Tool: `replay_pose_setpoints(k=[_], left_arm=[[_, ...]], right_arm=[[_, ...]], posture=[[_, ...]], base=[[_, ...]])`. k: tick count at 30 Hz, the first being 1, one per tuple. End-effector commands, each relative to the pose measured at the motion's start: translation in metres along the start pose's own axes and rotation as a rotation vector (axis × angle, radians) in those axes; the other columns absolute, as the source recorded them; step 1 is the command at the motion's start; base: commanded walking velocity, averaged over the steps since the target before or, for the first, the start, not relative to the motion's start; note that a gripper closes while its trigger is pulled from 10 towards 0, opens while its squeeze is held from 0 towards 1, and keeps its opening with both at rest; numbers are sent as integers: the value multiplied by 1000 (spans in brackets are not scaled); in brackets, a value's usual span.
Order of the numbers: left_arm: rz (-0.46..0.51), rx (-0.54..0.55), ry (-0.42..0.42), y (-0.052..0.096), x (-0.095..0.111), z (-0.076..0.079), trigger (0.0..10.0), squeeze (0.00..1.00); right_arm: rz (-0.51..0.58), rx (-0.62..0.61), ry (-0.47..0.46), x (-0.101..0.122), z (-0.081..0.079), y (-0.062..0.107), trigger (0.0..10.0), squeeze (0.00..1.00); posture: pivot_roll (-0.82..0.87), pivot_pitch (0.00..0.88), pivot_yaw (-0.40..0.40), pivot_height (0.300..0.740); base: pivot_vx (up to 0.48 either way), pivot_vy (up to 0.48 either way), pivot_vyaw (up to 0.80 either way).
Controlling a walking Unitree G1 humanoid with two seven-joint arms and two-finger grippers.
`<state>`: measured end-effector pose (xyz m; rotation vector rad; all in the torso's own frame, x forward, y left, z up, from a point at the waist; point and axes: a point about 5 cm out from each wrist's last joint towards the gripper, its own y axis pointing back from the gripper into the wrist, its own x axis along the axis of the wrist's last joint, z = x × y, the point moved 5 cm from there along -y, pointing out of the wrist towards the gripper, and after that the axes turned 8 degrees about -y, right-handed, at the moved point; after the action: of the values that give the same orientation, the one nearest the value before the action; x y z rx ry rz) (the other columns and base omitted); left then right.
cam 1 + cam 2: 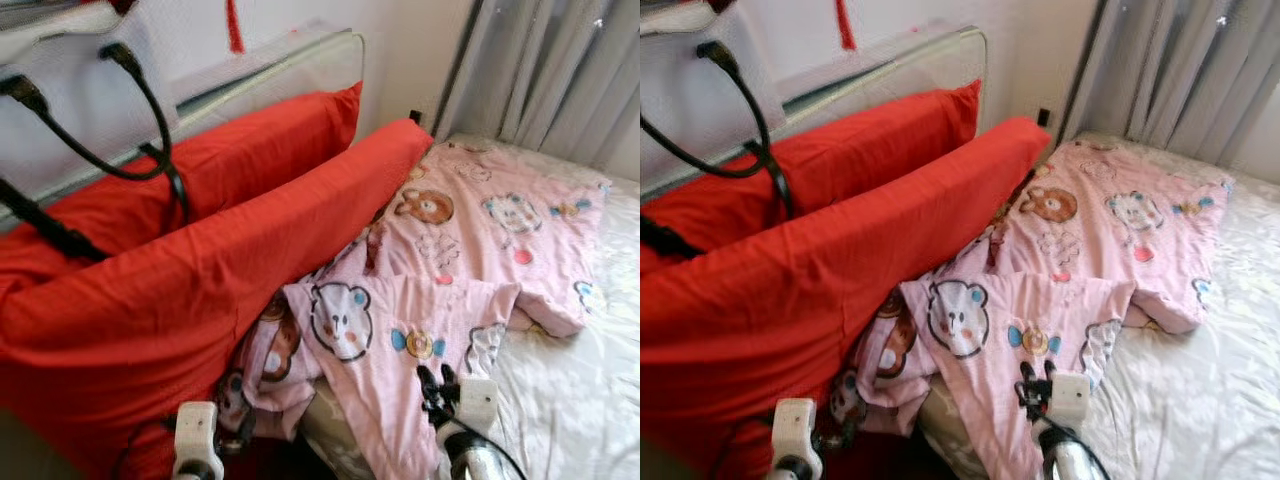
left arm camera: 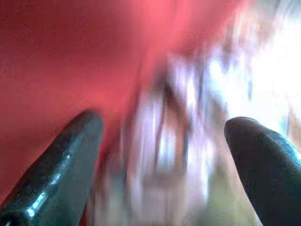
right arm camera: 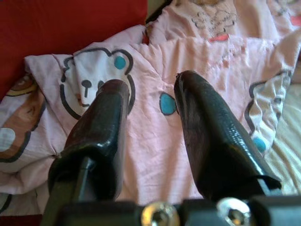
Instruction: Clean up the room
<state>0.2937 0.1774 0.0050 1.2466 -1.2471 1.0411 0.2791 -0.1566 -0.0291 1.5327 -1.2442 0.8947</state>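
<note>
A pink blanket (image 1: 470,240) printed with bears and sweets lies rumpled across the bed, its near end bunched against two long red pillows (image 1: 200,270). My right gripper (image 1: 437,383) hovers just above the blanket's near fold, open with a narrow gap and nothing between its fingers (image 3: 110,127). The sweet print (image 3: 89,84) lies just ahead of it. My left gripper (image 2: 164,141) is low beside the red pillow and the bunched blanket end, open wide, its view blurred.
The red pillows lean against a pale headboard rail (image 1: 290,60) on the left. A white bag with black handles (image 1: 80,100) rests on top behind them. White sheet (image 1: 570,400) covers the bed to the right, and grey curtains (image 1: 560,70) hang at the far side.
</note>
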Motion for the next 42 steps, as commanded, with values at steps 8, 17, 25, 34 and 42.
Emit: replay_pose_setpoints(k=[8,17,25,34,42], left_arm=[[146,-14,7,-23,43,8,10000,0],[176,-31,-15,-15,53,8,10000,0],[159,-25,-10,-16,58,4,10000,0],[130,-27,1,-15,58,7,10000,0],[120,-24,7,-13,57,9,10000,0]], right_arm=[[16,-23,17,10,8,-4,10000,0],[83,-66,-7,26,8,-6,10000,0],[31,-62,16,19,8,-9,10000,0],[50,-63,10,28,8,-10,10000,0],[5,-62,26,23,7,-13,10000,0]], posture=[[-59,78,-82,740],[-54,124,-60,740],[-60,122,-49,715],[-55,118,-54,705],[-56,117,-58,690]], base=[[0,0,0],[0,0,0],[0,0,0],[0,0,0],[0,0,0]])
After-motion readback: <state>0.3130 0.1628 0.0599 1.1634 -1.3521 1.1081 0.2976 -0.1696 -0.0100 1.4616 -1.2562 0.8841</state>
